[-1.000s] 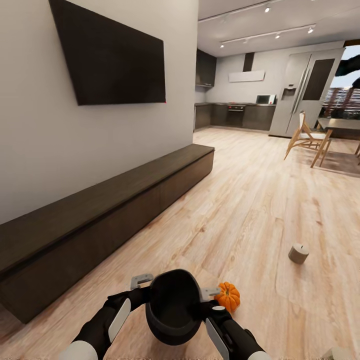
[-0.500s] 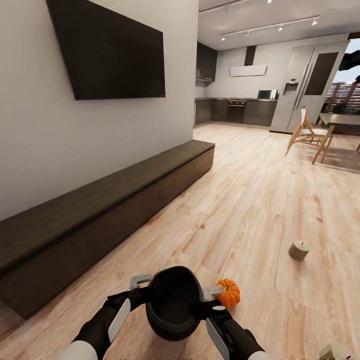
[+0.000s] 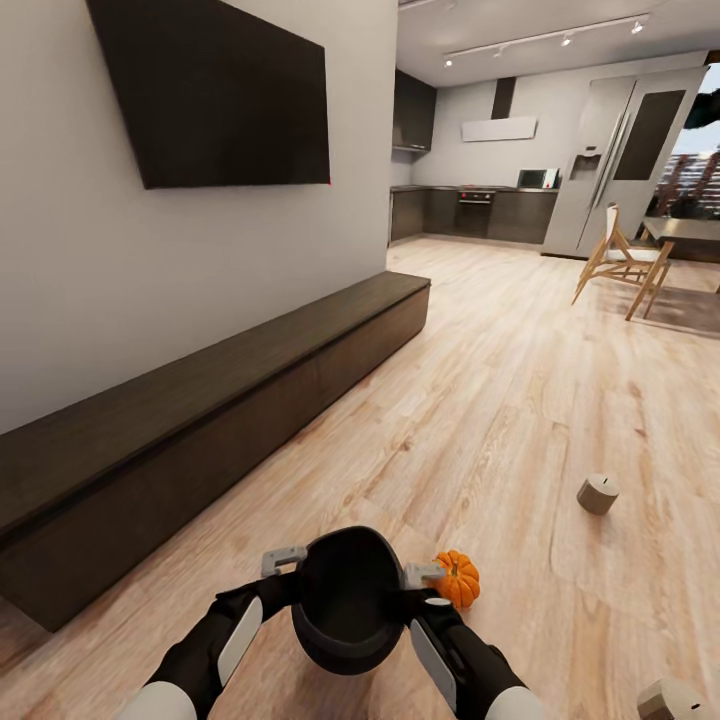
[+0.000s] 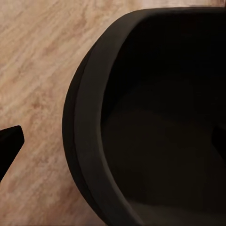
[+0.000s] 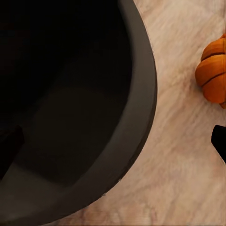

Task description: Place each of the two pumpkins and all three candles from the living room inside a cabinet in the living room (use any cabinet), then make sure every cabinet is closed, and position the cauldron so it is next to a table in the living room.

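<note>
A black cauldron (image 3: 347,600) stands low in front of me, on the wood floor. My left gripper (image 3: 283,562) is open at its left rim and my right gripper (image 3: 422,577) at its right rim. In the left wrist view the cauldron (image 4: 155,117) rim passes between the fingers, and the same holds for the cauldron (image 5: 70,103) in the right wrist view. A small orange pumpkin (image 3: 457,579) lies on the floor just right of the cauldron, also seen as the pumpkin (image 5: 214,70). Two candles rest on the floor to the right: one candle (image 3: 597,493) farther off, another candle (image 3: 670,700) at the frame's lower corner. The long dark cabinet (image 3: 230,400) runs along the left wall, shut.
A black TV (image 3: 215,95) hangs on the wall above the cabinet. Beyond lie the kitchen with grey cupboards (image 3: 470,215) and a fridge (image 3: 620,150), and a wooden chair (image 3: 615,262) beside a dining table (image 3: 690,232) at the far right. Open wood floor stretches ahead.
The whole view has shifted with my camera: the near candle at the lower right has come further into frame. Neither gripper holds the cauldron.
</note>
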You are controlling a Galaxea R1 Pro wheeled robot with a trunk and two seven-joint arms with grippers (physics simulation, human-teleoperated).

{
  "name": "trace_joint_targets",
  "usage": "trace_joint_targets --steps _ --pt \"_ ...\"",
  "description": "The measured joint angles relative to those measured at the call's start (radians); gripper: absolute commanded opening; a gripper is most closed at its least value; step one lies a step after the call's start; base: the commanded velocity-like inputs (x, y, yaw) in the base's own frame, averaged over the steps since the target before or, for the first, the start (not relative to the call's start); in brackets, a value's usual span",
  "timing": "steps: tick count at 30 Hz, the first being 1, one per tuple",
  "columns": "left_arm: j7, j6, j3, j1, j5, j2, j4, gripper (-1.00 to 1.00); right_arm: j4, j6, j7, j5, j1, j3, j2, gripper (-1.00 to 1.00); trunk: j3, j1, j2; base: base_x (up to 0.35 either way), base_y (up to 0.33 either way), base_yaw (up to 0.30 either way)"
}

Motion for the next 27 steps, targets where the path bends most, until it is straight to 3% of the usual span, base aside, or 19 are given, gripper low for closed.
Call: trace_joint_targets --steps 16,24,27 --pt "0.000 -0.015 0.001 0.001 -0.002 0.005 0.007 1.00 0.002 -0.002 -0.003 -0.034 -0.031 0.004 0.000 1.00 0.000 0.000 0.000 0.000 0.000 0.000" --pt "0.001 -0.016 0.000 0.000 -0.002 0.004 0.009 1.00 0.008 0.004 -0.004 -0.036 -0.043 0.003 0.000 1.00 -0.031 0.004 -0.002 0.000 0.000 0.000" --pt "0.001 -0.017 0.000 0.000 -0.003 0.005 0.011 1.00 0.008 0.005 -0.004 -0.036 -0.044 0.003 0.000 1.00 -0.031 0.004 -0.002 0.000 0.000 0.000"
